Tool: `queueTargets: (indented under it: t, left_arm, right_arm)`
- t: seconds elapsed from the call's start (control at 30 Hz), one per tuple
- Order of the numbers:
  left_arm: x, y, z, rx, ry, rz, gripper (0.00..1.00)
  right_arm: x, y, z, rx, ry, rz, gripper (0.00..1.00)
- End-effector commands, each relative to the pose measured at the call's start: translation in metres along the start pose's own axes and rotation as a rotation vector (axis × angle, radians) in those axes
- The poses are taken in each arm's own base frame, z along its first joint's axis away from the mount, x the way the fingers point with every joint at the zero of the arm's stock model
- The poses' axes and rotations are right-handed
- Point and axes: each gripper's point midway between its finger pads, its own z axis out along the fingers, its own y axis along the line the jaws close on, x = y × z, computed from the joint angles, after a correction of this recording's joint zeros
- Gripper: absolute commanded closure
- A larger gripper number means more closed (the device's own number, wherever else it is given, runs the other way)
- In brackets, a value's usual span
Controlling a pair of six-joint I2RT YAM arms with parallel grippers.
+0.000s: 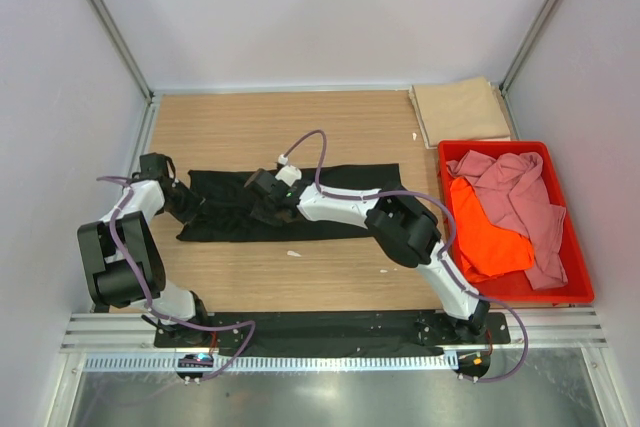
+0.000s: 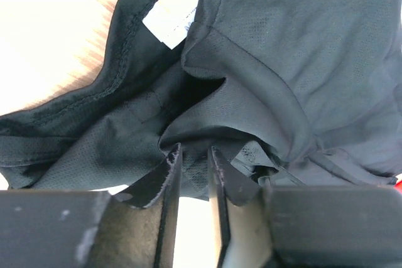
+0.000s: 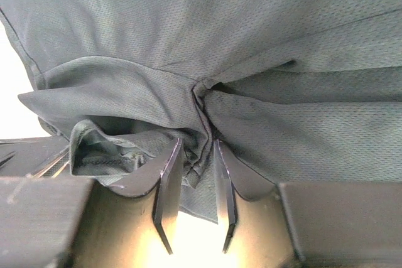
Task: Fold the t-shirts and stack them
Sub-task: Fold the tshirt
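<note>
Top external view tells you what matters: the black t-shirt (image 1: pixel 225 225) lies mid-table with its long axis running 9 to 3 o'clock. Your left gripper (image 1: pixel 185 199) sits at the 9 o'clock end and your right gripper (image 1: pixel 262 185) is near it on the 3 o'clock side, so most of the cloth trails off toward 3 from both. On the wrist cams each pair of jaws is pinched in with a fold of black fabric between them. My guess is the fold carries toward 3.
</note>
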Motion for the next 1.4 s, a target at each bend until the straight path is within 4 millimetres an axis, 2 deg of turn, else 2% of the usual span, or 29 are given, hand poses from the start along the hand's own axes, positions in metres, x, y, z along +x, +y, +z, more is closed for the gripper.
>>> queueTargets:
  t: [0.0, 0.07, 0.2, 0.27, 0.3, 0.33, 0.37, 0.4, 0.7, 0.83, 1.1, 1.17, 1.2, 1.23, 1.37]
  left_arm:
    - [-0.006, -0.009, -0.002, 0.045, -0.028, 0.006, 0.77]
    - [-0.004, -0.007, 0.0, 0.042, -0.021, 0.005, 0.8]
    - [-0.004, -0.008, -0.001, 0.046, -0.019, 0.006, 0.94]
    - [-0.006, -0.007, -0.003, 0.036, -0.024, 0.006, 0.99]
    - [-0.006, -0.006, -0.004, 0.029, -0.025, 0.007, 1.0]
    - [-0.007, -0.006, -0.005, 0.024, -0.028, 0.016, 1.0]
    - [-0.009, -0.003, -0.006, 0.0, -0.034, 0.018, 1.0]
    - [-0.01, -0.002, -0.008, -0.007, -0.041, 0.023, 1.0]
    - [-0.017, 0.006, -0.028, -0.071, -0.097, 0.057, 1.0]
    - [-0.018, 0.011, -0.037, -0.099, -0.125, 0.07, 1.0]
    - [-0.01, 0.013, -0.036, -0.085, -0.101, 0.086, 1.0]
    - [-0.007, 0.009, -0.035, -0.058, -0.086, 0.096, 0.92]
    - [-0.003, 0.008, -0.035, -0.043, -0.073, 0.096, 0.8]
    - [-0.002, 0.008, -0.034, -0.035, -0.075, 0.101, 0.76]
    - [0.009, 0.004, -0.03, 0.02, -0.058, 0.091, 0.66]
  right_arm:
    - [-0.001, 0.006, 0.003, -0.031, -0.01, 0.039, 0.68]
    - [-0.002, 0.007, 0.002, -0.034, -0.015, 0.04, 0.69]
    - [-0.002, 0.006, 0.003, -0.033, -0.017, 0.041, 0.71]
    - [-0.002, 0.006, 0.003, -0.034, -0.017, 0.039, 0.76]
    - [-0.002, 0.005, 0.004, -0.033, -0.017, 0.037, 0.81]
    - [-0.003, 0.005, 0.004, -0.035, -0.02, 0.034, 0.92]
    - [-0.005, 0.004, 0.003, -0.034, -0.023, 0.035, 0.98]
    - [-0.006, 0.003, 0.002, -0.033, -0.025, 0.035, 0.99]
    - [-0.023, 0.004, -0.024, -0.061, -0.066, 0.023, 0.99]
    - [-0.021, 0.002, -0.025, -0.069, -0.063, 0.024, 0.99]
    - [-0.011, 0.006, -0.025, -0.123, -0.018, 0.02, 0.99]
    - [-0.01, 0.006, -0.027, -0.133, -0.015, 0.013, 0.92]
    - [-0.01, 0.007, -0.028, -0.139, -0.016, 0.01, 0.88]
    - [-0.01, 0.007, -0.028, -0.139, -0.014, 0.008, 0.83]
    - [-0.009, 0.011, -0.029, -0.154, -0.005, 0.006, 0.78]
